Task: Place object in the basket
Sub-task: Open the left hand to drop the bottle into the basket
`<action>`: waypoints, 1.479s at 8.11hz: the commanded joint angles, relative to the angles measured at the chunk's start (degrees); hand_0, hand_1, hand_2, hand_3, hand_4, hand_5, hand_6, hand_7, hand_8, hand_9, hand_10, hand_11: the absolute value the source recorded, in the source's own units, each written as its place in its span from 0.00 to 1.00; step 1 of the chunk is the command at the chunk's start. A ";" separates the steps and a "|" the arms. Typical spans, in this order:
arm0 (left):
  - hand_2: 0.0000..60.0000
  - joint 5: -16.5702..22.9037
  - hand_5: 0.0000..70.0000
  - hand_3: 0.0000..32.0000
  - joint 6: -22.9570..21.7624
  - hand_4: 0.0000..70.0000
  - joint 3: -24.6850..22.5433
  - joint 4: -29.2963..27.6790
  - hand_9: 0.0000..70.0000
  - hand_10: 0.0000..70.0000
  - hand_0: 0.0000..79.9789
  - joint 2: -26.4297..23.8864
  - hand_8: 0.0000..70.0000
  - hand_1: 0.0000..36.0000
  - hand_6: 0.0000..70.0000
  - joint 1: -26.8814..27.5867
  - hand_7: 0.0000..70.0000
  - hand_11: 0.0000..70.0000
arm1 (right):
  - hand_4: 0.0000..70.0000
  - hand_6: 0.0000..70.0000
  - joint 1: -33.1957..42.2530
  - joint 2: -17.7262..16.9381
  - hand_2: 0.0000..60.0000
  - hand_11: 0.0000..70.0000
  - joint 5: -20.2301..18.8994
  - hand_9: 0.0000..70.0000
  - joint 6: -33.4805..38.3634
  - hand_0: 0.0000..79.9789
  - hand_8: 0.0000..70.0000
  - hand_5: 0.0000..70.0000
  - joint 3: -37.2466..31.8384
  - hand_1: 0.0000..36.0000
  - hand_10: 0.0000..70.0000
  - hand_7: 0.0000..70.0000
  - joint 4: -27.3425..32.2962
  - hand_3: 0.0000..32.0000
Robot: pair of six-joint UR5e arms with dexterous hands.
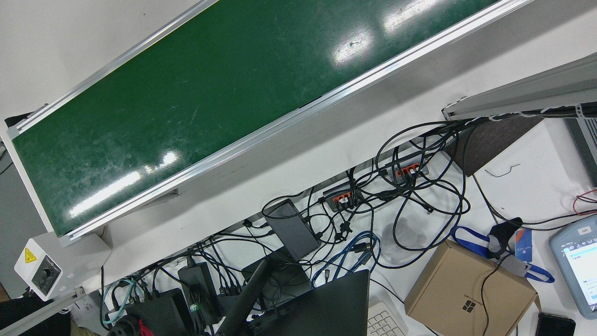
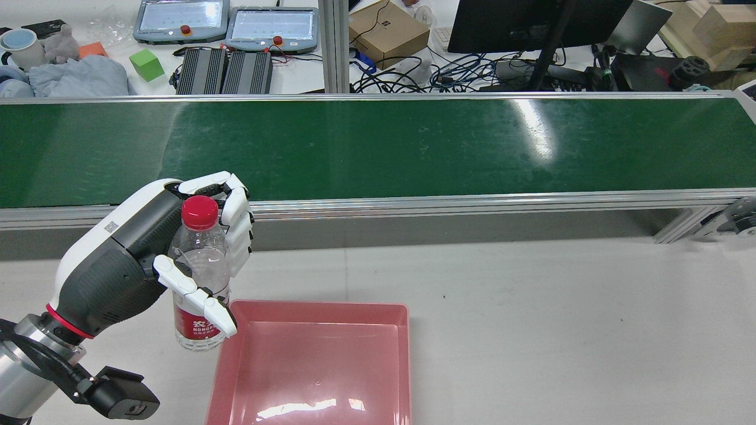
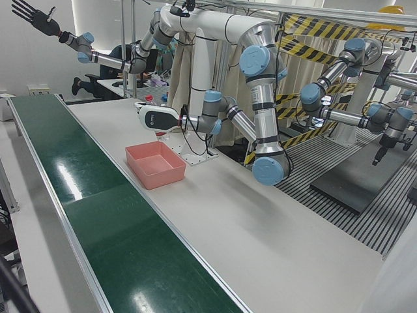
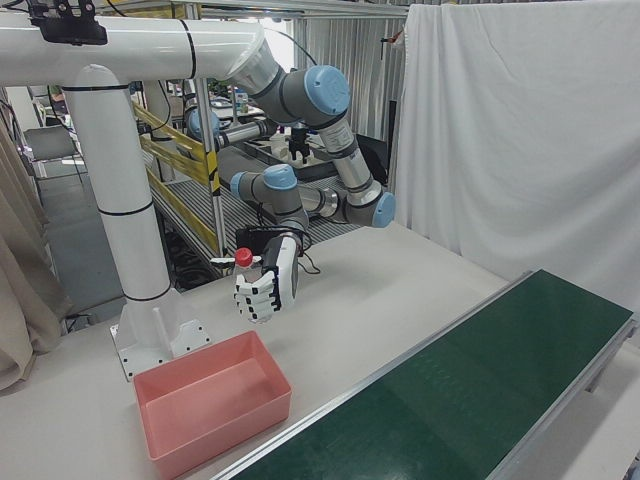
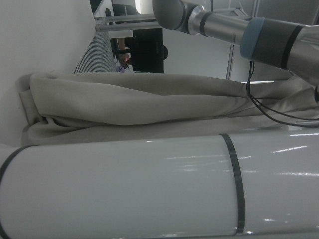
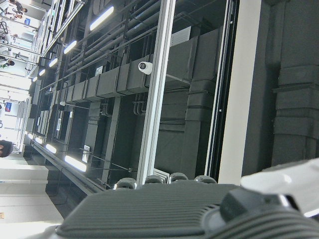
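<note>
A clear water bottle [image 2: 199,260] with a red cap and a red label stands nearly upright in my left hand [image 2: 133,251], whose white fingers are shut around it. It hangs above the table just off the far left corner of the pink basket [image 2: 319,307]. The right-front view shows the same left hand [image 4: 266,285] and bottle cap [image 4: 243,258] held above and behind the basket [image 4: 160,385], which has nothing inside. My right hand [image 3: 29,15] is raised high at the top left of the left-front view, fingers spread, holding nothing.
A long green conveyor belt [image 2: 378,147] runs across the table beyond the basket. Behind it are pendants, cables, a cardboard box [image 2: 387,32] and a monitor. The white robot pedestal [image 4: 150,300] stands near the basket.
</note>
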 commanded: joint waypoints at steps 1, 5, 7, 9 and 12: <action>0.00 -1.74 1.00 0.00 0.11 0.43 0.10 -1.40 1.00 0.98 0.69 1.72 1.00 0.00 0.90 0.54 0.97 1.00 | 0.00 0.00 0.00 0.00 0.00 0.00 0.00 0.00 0.00 0.00 0.00 0.00 0.00 0.00 0.00 0.00 -0.03 0.00; 0.00 -1.56 0.90 0.00 -0.24 0.25 -0.34 -5.25 0.76 0.60 0.47 3.21 0.59 0.00 0.35 1.41 0.45 0.82 | 0.00 0.00 0.00 0.00 0.00 0.00 0.00 0.00 0.00 0.00 0.00 0.00 0.00 0.00 0.00 0.00 -0.03 0.00; 0.00 -1.65 0.63 0.00 -0.32 0.22 -0.43 -5.26 0.35 0.35 0.46 3.22 0.30 0.00 0.20 2.29 0.16 0.50 | 0.00 0.00 0.00 0.00 0.00 0.00 0.00 0.00 0.00 0.00 0.00 0.00 0.00 0.00 0.00 0.00 -0.03 0.00; 0.00 -1.65 0.51 0.19 -0.41 0.15 -0.43 -5.26 0.26 0.26 0.48 3.22 0.23 0.00 0.14 2.29 0.10 0.38 | 0.00 0.00 0.00 0.00 0.00 0.00 0.00 0.00 0.00 0.00 0.00 0.00 0.00 0.00 0.00 0.00 -0.03 0.00; 0.00 -1.65 0.49 0.26 -0.59 0.09 -0.43 -5.18 0.21 0.23 0.48 3.13 0.17 0.00 0.11 2.29 0.06 0.33 | 0.00 0.00 0.00 0.00 0.00 0.00 0.00 0.00 0.00 0.00 0.00 0.00 0.00 0.00 0.00 0.00 0.06 0.00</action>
